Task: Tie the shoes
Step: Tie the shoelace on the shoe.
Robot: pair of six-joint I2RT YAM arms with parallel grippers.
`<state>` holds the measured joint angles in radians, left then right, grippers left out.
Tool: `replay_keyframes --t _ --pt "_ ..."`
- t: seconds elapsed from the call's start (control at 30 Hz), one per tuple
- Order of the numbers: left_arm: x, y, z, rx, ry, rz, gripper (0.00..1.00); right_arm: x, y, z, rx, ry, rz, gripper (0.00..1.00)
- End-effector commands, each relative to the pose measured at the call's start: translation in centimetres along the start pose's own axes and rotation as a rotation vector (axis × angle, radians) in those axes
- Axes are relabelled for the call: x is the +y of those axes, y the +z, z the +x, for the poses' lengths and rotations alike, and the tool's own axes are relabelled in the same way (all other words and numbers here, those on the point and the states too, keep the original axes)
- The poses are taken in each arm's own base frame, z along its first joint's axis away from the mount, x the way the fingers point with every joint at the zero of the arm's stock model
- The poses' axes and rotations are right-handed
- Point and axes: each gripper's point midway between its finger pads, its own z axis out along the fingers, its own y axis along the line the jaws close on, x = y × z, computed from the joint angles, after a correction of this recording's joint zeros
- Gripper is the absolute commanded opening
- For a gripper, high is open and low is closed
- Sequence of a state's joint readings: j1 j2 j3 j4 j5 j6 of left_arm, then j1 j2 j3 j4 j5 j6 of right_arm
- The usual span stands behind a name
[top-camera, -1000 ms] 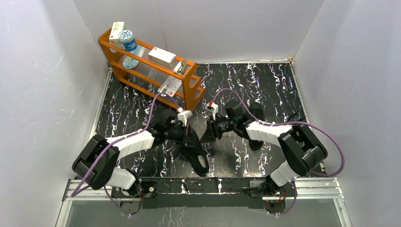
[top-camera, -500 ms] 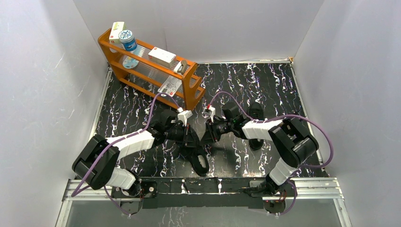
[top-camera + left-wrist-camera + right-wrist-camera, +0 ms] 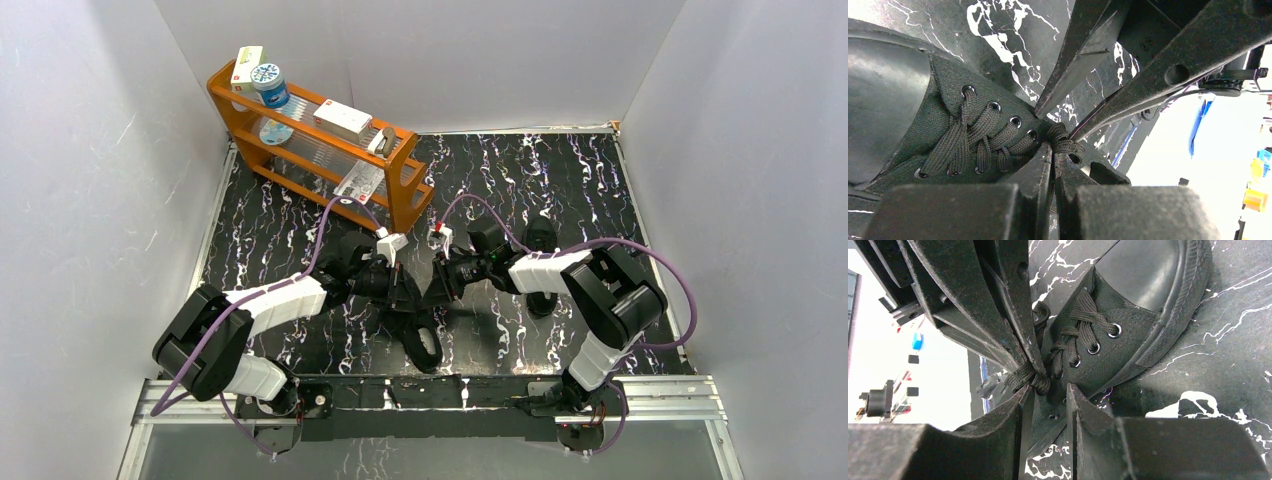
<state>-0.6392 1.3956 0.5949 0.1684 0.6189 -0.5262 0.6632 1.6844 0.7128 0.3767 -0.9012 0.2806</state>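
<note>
Since a second ago my right fingers (image 3: pixel 1088 415) have lowered a little; slightly spread, they straddle the lace knot (image 3: pixel 1060 142) my left fingers (image 3: pixel 1040 172) pinch shut over the shoe (image 3: pixel 428 345) near the 6 o'clock edge of the desk (image 3: pixel 560 190). Cinching the knot, I judge: next my right must clamp lace and pull toward 3 o'clock.

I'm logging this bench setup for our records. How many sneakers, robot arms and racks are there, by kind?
Black sneakers: 2
Robot arms: 2
Orange rack: 1
Total: 5
</note>
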Motion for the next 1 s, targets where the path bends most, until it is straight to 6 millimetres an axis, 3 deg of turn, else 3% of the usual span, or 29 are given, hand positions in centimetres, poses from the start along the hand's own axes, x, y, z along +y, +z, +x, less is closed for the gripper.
replay_keyframes --t 0.0,0.1,0.23,0.27,0.4,0.47,0.5,0.53,0.57,0.73,0.97 --pt "-1.0 0.0 0.2 0.017 0.039 0.049 0.0 1.3 0.4 -2.8 -0.045 -0.1 -0.059 0.39" --pt "-1.1 0.0 0.2 0.019 0.041 0.054 0.0 1.7 0.6 -2.9 -0.044 -0.106 -0.079 0.32" --pt "-1.0 -0.1 0.4 0.033 0.037 0.044 0.0 1.7 0.3 -2.9 -0.052 -0.113 -0.066 0.02" --pt "-1.0 -0.3 0.4 0.034 0.033 0.034 0.0 1.6 0.2 -2.8 -0.057 -0.112 -0.054 0.0" --pt "-0.7 -1.2 0.4 0.024 -0.008 -0.031 0.26 1.3 -0.4 -2.2 -0.059 -0.091 -0.033 0.0" --pt "-0.8 -1.9 0.3 0.004 -0.036 -0.05 0.35 1.3 -0.6 -1.7 -0.057 -0.088 -0.03 0.0" --pt "-0.7 -2.3 0.5 0.001 -0.056 -0.071 0.44 1.3 -0.7 -1.7 -0.059 -0.089 -0.027 0.0" --pt "-0.5 -2.8 0.5 -0.012 -0.079 -0.097 0.6 1.3 -0.8 -1.6 -0.061 -0.091 -0.024 0.0" --pt "-0.5 -3.2 0.6 -0.022 -0.096 -0.111 0.63 1.3 -0.9 -1.6 -0.063 -0.09 -0.021 0.0" --pt "0.6 -5.3 1.4 -0.055 -0.282 -0.22 0.67 1.5 -1.2 -1.2 -0.056 -0.092 -0.023 0.0" --pt "2.1 -5.8 3.8 -0.086 -0.566 -0.303 0.67 1.7 -1.2 -1.1 -0.057 -0.096 -0.027 0.0"
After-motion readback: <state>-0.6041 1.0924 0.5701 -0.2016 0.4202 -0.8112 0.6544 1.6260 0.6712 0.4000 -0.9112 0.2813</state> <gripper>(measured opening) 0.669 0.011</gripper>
